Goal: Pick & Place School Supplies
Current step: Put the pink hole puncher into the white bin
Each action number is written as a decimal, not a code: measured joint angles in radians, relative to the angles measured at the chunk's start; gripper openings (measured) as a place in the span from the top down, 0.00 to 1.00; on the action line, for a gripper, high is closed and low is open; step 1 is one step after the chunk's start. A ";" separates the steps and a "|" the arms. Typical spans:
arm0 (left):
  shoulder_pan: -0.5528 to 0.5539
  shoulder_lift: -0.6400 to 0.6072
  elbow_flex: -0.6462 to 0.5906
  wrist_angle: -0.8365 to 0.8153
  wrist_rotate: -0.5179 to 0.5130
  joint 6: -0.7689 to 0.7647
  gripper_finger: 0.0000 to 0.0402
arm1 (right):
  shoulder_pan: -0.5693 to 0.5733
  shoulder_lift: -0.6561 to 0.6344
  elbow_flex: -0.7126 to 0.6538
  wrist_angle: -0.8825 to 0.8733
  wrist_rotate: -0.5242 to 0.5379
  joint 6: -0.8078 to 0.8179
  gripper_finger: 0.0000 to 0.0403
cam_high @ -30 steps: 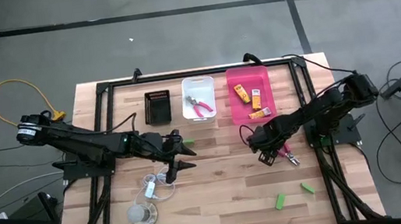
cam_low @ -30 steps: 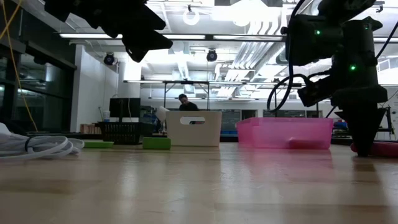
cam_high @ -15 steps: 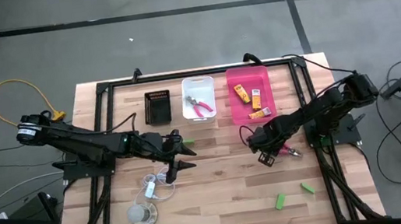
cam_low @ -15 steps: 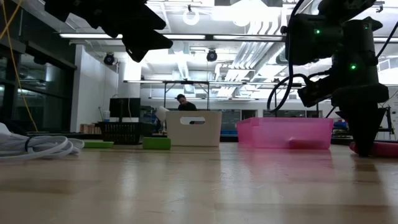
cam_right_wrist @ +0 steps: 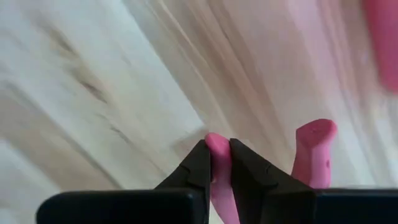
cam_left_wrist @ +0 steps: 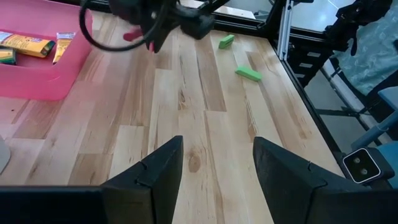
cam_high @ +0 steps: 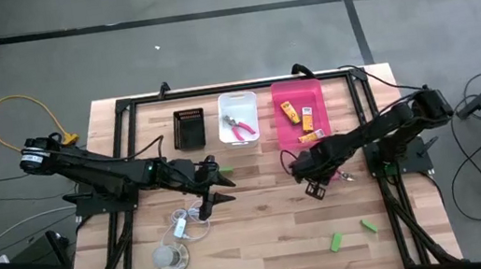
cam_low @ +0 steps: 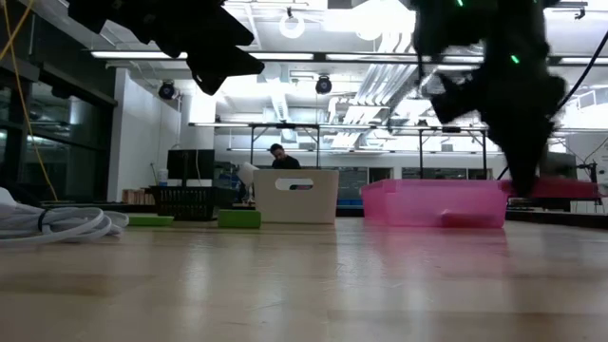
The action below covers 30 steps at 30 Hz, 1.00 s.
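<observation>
Two pincers were mine, but only the right pincer (cam_right_wrist: 214,163) was at work: I had it clamped on one pink handle of the scissors (cam_right_wrist: 314,152), the other handle sticking out free beside my fingers (cam_right_wrist: 194,167). I judged that a grip on a single handle was the only one the tool offered while lying flat on the surface (cam_high: 260,207), and it left the tool hanging off to one side. In the high view that pincer (cam_high: 315,183) hovered just in front of the pink bin (cam_high: 277,92), a little to its right, with the scissors (cam_high: 344,175) trailing behind it.

The pink bin already held yellow packets (cam_high: 288,112), and the white bin (cam_high: 221,104) to its left held another pair of pink scissors (cam_high: 240,132), so I took the white bin as where mine belonged. Two green pieces (cam_high: 336,242) lay well in front of the pink bin, near the surface's front edge, not yet collected.

My left pincer (cam_left_wrist: 214,163) waited with its fingers parted and empty, well to the left of the pink bin, near the white cord (cam_high: 184,222).
</observation>
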 joint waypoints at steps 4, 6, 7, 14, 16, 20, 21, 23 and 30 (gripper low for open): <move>0.000 0.000 0.000 0.000 0.000 0.000 0.53 | -0.007 0.000 0.120 -0.004 0.002 -0.057 0.92; 0.000 0.000 0.000 0.000 0.000 0.000 0.53 | -0.021 0.000 0.179 0.002 0.002 -0.094 0.92; 0.000 0.000 0.000 0.000 0.001 0.000 0.53 | -0.028 0.000 0.209 0.007 0.002 -0.111 0.92; 0.000 0.000 0.000 0.000 0.001 0.000 0.53 | -0.104 -0.001 0.359 0.162 0.027 -0.229 0.92; 0.000 0.000 0.000 0.000 0.001 0.000 0.53 | -0.142 -0.002 0.379 0.231 0.003 -0.262 0.92; 0.000 0.000 0.000 0.000 0.002 0.000 0.53 | -0.242 -0.002 0.383 0.404 -0.123 -0.294 0.92; 0.000 0.000 0.000 0.000 0.002 0.000 0.53 | -0.269 -0.002 0.383 0.438 -0.159 -0.300 0.92; 0.000 0.000 0.000 0.000 0.002 0.000 0.53 | -0.327 -0.002 0.383 0.503 -0.216 -0.303 0.92; 0.000 0.000 0.000 0.000 0.005 0.000 0.53 | -0.486 0.005 0.383 0.715 -0.360 -0.310 0.92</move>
